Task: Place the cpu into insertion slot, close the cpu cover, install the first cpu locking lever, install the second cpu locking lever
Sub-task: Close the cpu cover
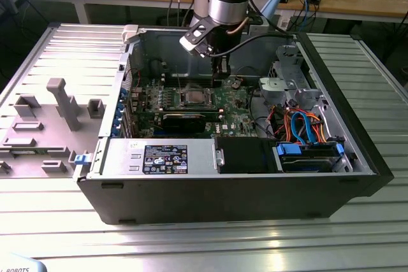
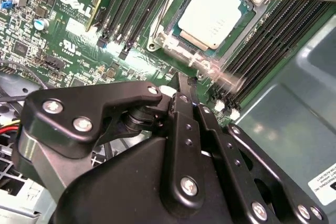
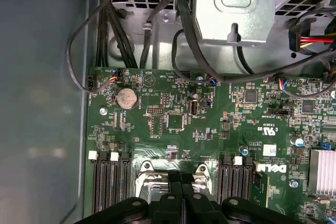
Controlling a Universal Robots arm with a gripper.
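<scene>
Well, the cpu [image 2: 212, 17] sits flat in the slot [image 2: 157, 40], silver rim along its edges. The gripper [image 2: 185, 81] hangs just beside one rim corner, jaws pinched together. Memory slots [image 2: 262, 45] crowd the slot on two sides, the case wall [image 2: 294, 108] stands near beyond them, and the case [image 1: 223, 195] lies open above

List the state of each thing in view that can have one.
cpu, seated in the insertion slot
cpu cover, tilted up at one side of the cpu
gripper, shut, poised close beside the cpu cover
computer case, lying on its side, open
</scene>
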